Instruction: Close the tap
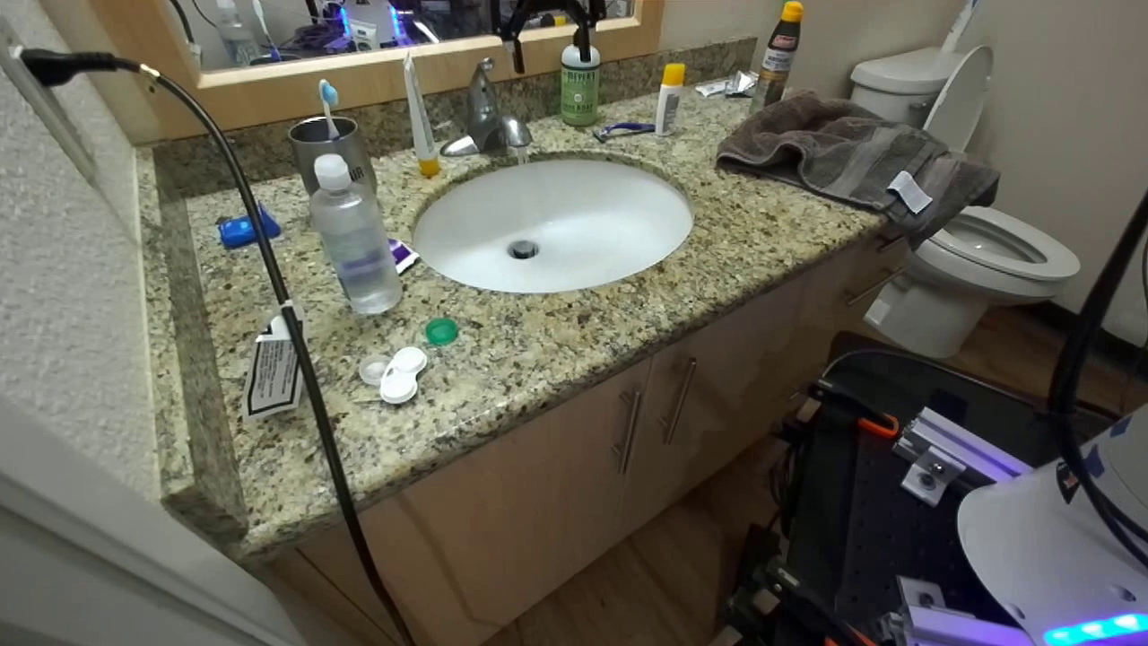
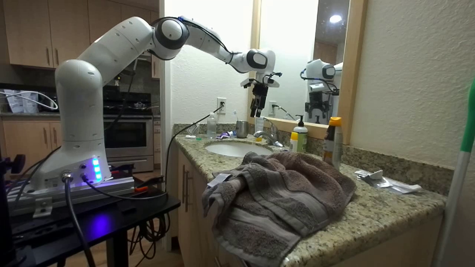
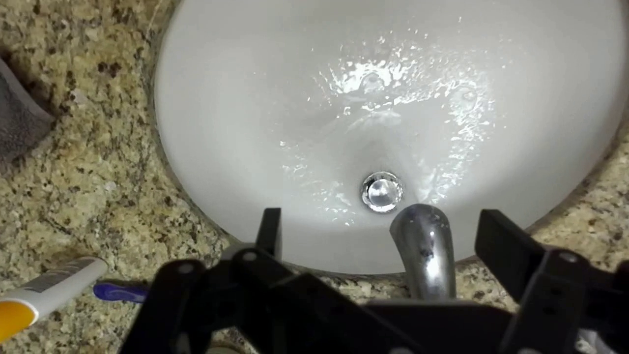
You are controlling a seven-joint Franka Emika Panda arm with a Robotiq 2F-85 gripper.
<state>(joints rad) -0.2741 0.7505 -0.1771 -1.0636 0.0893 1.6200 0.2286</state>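
Note:
The silver-grey tap (image 1: 487,121) stands behind the white oval sink (image 1: 610,224), its lever tilted up; the tap (image 2: 274,136) also shows beside the mirror. A thin stream of water falls from its spout, and water ripples in the sink (image 3: 221,123) in the wrist view. There the tap's spout (image 3: 428,246) appears between the fingers, and its lever is hidden by the gripper body. My gripper (image 3: 381,219) is open and empty, pointing down. In both exterior views the gripper (image 1: 551,56) is above the counter near the tap, apart from it; it (image 2: 255,112) hangs in front of the mirror.
A green soap bottle (image 1: 580,94) and a yellow-capped white tube (image 1: 669,100) stand on one side of the tap. An upright toothpaste tube (image 1: 420,121), metal cup (image 1: 309,139) and clear bottle (image 1: 359,251) stand on the other. A towel (image 2: 282,200) covers the counter's end.

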